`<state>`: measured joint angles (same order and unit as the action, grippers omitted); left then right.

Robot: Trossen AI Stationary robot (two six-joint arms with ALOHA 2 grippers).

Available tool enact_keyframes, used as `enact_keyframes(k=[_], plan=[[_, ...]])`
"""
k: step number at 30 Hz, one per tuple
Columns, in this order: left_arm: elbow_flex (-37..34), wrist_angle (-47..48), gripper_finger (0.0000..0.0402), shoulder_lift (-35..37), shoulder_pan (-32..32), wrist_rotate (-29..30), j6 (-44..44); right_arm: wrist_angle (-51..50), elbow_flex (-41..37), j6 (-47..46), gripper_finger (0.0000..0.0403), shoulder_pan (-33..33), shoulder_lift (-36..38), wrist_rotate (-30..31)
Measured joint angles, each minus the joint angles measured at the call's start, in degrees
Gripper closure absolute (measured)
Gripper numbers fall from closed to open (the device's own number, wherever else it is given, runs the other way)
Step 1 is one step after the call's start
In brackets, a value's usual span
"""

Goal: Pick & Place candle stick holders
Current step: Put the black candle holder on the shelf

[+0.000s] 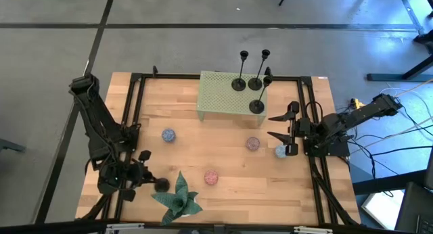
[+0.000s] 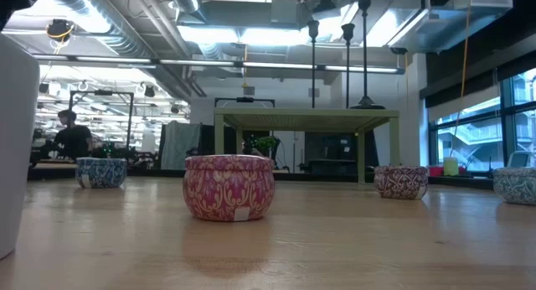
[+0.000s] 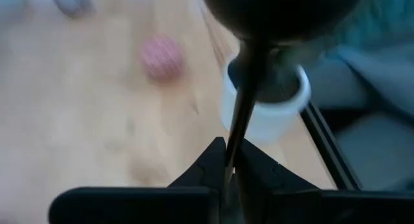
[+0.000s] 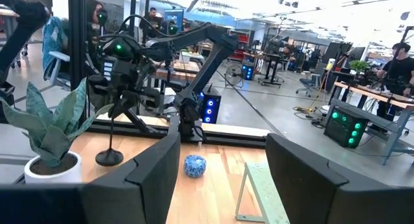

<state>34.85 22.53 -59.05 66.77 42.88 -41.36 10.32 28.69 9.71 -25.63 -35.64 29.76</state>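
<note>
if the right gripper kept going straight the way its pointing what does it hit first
Probably the left arm, which stands beyond the open fingers of the right gripper in its wrist view; the green stand sits just beside that line, so depth is uncertain.

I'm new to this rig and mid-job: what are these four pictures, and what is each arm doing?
Two robot arms work at a wooden table. One picture looks down from above, one looks level across the tabletop, and one comes from each wrist. The left gripper, beside the potted plant, is shut on the thin stem of a black candle stick holder. The right gripper waits open at the table's right edge. Three more holders stand on a green stand. Small patterned tins lie scattered.
</note>
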Motion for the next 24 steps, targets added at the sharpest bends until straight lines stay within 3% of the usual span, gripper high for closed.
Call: enact_keyframes(k=[7, 11, 16, 21, 24], plan=[[7.7, 0.2, 0.0387, 4.3, -5.5, 2.5, 9.3, 4.7, 0.0, 0.1, 0.0171, 0.0, 0.0, 0.0], [13.0, 0.4, 0.0384, 6.4, -9.9, 2.7, 21.6, 4.7, 0.0, 0.1, 0.0171, 0.0, 0.0, 0.2], [18.0, 0.1, 0.0382, 7.0, -17.5, 7.6, 37.5, 4.4, 0.0, -0.2, 0.0171, 0.0, 0.0, 0.2], [18.7, -9.3, 0.0381, 7.0, -28.4, 8.1, 47.8, 3.9, 0.0, -0.1, 0.0171, 0.0, 0.0, 0.2], [18.7, -16.0, 0.0381, 6.5, -36.2, 3.1, 51.4, 3.9, 0.0, 0.0, 0.0171, 0.0, 0.0, 0.2]])
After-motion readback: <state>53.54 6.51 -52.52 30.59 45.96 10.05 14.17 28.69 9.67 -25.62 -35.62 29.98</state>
